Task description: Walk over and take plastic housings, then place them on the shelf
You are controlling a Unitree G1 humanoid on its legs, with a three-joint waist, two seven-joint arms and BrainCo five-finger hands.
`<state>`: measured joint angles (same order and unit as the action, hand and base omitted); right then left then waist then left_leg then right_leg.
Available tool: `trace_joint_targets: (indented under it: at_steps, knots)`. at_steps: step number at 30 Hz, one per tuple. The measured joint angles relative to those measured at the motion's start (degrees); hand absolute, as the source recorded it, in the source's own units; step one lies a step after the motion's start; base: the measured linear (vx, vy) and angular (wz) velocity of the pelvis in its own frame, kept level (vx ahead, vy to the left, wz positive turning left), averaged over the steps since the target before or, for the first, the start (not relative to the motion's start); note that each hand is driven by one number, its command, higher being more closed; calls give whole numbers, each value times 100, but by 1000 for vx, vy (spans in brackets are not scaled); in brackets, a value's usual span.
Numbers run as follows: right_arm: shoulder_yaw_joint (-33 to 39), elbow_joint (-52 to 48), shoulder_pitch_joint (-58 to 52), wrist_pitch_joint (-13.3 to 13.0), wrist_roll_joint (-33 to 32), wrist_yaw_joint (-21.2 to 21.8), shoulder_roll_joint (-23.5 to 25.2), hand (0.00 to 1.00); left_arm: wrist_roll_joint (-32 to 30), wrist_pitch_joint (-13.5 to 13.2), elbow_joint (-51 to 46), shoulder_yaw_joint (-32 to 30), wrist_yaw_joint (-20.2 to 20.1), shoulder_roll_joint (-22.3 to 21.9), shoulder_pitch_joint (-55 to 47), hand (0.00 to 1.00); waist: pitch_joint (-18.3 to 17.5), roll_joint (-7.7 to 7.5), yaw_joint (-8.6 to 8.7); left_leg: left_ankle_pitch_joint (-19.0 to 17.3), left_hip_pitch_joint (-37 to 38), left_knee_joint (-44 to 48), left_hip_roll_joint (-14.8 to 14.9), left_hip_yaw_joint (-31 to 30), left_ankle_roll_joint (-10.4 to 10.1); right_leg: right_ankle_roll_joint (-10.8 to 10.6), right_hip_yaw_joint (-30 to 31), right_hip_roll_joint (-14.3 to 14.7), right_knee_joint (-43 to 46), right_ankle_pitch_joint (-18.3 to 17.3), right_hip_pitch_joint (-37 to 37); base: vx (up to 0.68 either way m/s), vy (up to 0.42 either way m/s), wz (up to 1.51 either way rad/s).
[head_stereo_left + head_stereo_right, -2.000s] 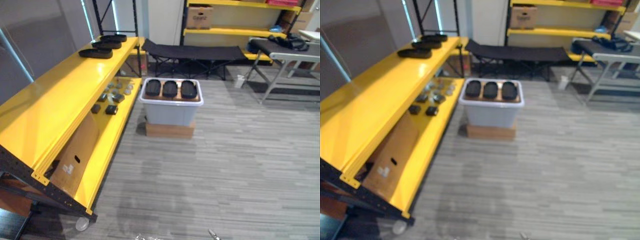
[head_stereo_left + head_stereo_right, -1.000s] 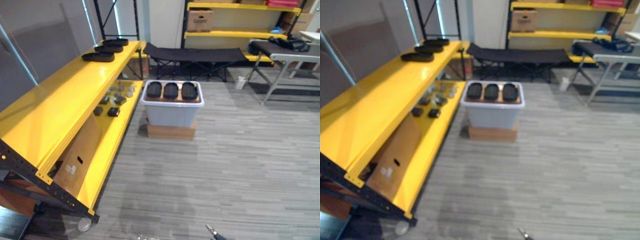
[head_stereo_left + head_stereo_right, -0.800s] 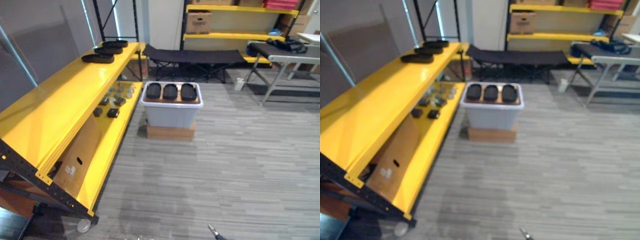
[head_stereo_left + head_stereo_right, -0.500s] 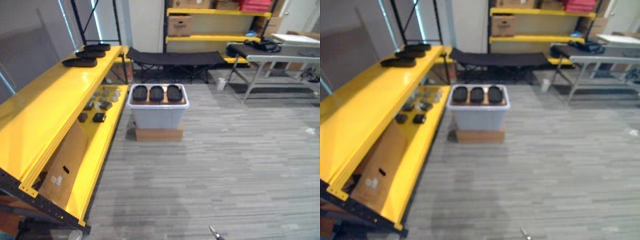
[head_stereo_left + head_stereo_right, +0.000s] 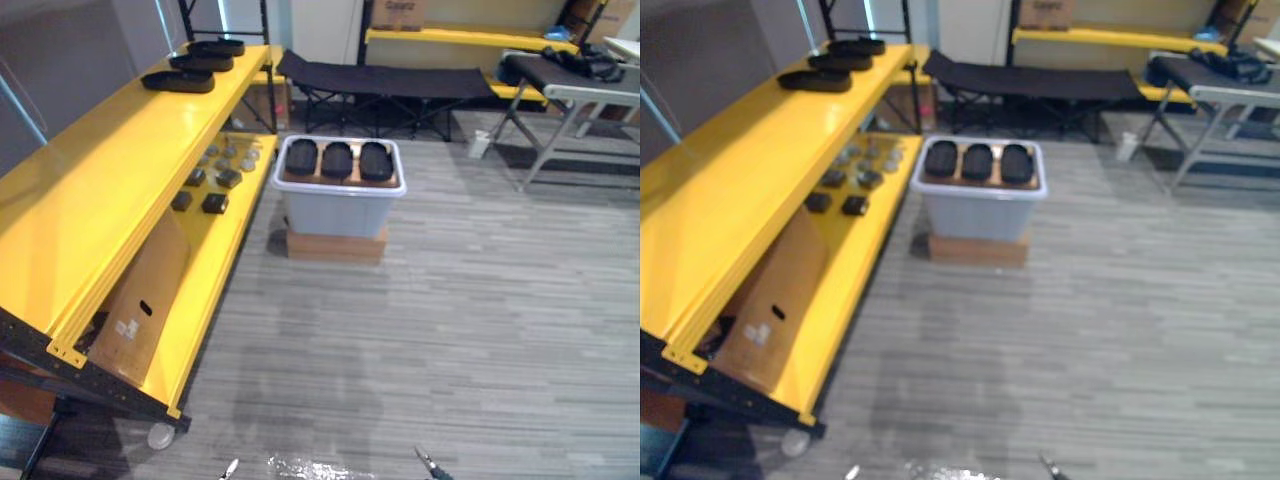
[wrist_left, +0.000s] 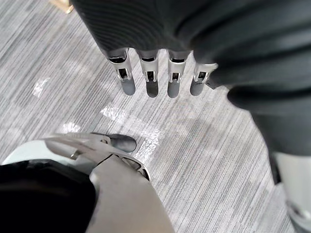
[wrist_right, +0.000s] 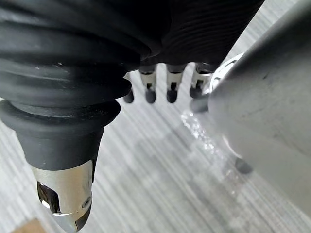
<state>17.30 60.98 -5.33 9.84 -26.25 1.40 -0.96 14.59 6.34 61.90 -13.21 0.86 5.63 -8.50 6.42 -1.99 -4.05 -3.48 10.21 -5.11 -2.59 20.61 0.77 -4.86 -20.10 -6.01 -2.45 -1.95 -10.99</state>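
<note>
Grey striped flooring (image 5: 480, 330) is stretching across the room, and a long yellow shelf (image 5: 110, 190) is running down the robot's left side. Three black housings (image 5: 178, 80) are lying in a row at the far end of its top level, while small dark parts (image 5: 214, 203) are sitting scattered on the lower level and a cardboard box (image 5: 140, 300) is leaning underneath. Just beside the shelf's far half, a pale grey tub (image 5: 338, 212) is standing on a brown block (image 5: 336, 246), and three black plastic housings (image 5: 337, 159) are resting side by side across its top, well ahead of the robot. Behind the tub a black folding cot (image 5: 385, 80) is standing in front of a second yellow rack (image 5: 460, 36), and a grey table (image 5: 590, 95) is standing off to the right. The left hand (image 6: 148, 77) is hanging over the bare floor with its fingers straight and its thumb apart from them, holding nothing. The right hand (image 7: 171, 82) is hanging likewise above the floor, its fingers extended, its thumb spread away and nothing in its grasp. Both hands are hanging well apart from the tub and from the shelf.
</note>
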Motion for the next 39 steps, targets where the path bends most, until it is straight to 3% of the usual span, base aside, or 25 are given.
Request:
trace_joint_targets:
  at_steps: [6,8,12,14,18,20,23,25,26,28,29,31,34,36,38,39]
  knots:
    - [-118,-86,11,-13,0,111,-12,0,33,-234,-4,97,14,-4,3,0,-4,0,-6,-15,-10,-5,-28,-127,29,-5,-37,-61,235,-125,98,-14,4,6]
    - [-178,-98,14,-79,-26,102,-47,0,-121,-262,-7,110,1,-6,4,0,18,-38,-2,-51,-11,-2,-60,-143,86,-56,-32,-196,767,-373,325,-14,55,4]
    - [-140,-195,183,-261,-160,107,-157,0,-461,-259,-25,548,-37,108,58,0,195,89,63,-97,331,32,-64,-94,281,7,146,-720,3435,-620,1330,-71,130,-3]
    - [-123,-205,180,-276,-139,119,-106,0,-499,-243,-50,544,-63,195,53,0,199,-58,98,-176,474,29,-41,-102,277,43,132,-810,3647,-755,1423,-133,69,3]
    - [83,-189,151,-314,30,156,-69,0,-500,-150,-42,491,-94,201,80,0,216,-54,144,-312,483,33,217,-64,91,6,-5,-699,2676,-673,1599,-148,40,-9]
    - [112,-166,96,-336,148,249,-64,0,-497,-124,-45,300,-103,145,83,0,230,-37,118,-639,359,524,500,59,-143,23,-38,-533,1759,-206,1585,-78,-28,-25]
    - [81,-186,41,-342,295,297,-23,0,-501,-160,-50,211,-104,137,89,0,215,-79,132,-981,409,993,607,96,-320,71,-54,-524,1210,474,1422,63,-137,-13]
    - [20,-178,9,-345,360,331,-6,0,-501,-218,-39,187,-97,129,116,0,219,-111,127,-1171,500,1168,615,35,-458,136,-147,-574,1161,673,1248,238,-281,17]
    - [-23,-167,19,-322,452,348,-142,0,-510,-224,-58,187,-101,-27,128,0,147,92,108,-1185,504,1217,867,41,-548,213,-296,-373,1211,593,1203,288,-306,19]
    - [-43,-138,71,-320,557,345,-236,0,-478,-231,-83,66,-99,-197,131,0,137,310,103,-1129,600,1151,1081,47,-697,293,-381,-198,1340,258,1215,289,-241,7]
    - [-41,-125,100,-320,694,348,-238,0,-378,-229,-94,31,-97,-221,106,0,138,313,108,-1007,611,1194,1161,48,-857,331,-395,-142,1447,78,1214,262,-222,0]
    - [-40,-86,133,-306,785,391,-233,0,-309,-241,-144,29,-108,-226,58,0,126,307,97,-897,591,1421,1253,33,-905,368,-394,-65,1466,-96,1125,210,-188,-7]
    - [-57,122,235,-228,912,494,-232,0,-83,-253,-218,41,-104,-203,-4,0,53,266,93,-791,55,2772,1602,-168,-854,425,-384,158,1081,-158,760,181,-207,-9]
    - [-127,155,233,-229,922,496,-249,0,134,-248,-216,65,-109,-183,-2,0,51,280,65,-670,-617,4215,1873,-314,-859,458,-380,256,726,-148,451,116,-114,0]
    - [-179,359,324,-225,1039,484,-305,0,132,-250,-228,103,-129,-161,13,0,64,266,26,-1128,-1101,4662,1697,-452,-762,462,-352,142,621,-150,257,-58,45,-9]
    - [-179,527,444,-233,1136,470,-323,0,130,-262,-261,108,-150,-144,16,0,126,200,-32,-1313,-1420,4482,1331,-413,-624,450,-308,-84,594,-157,98,-183,136,-13]
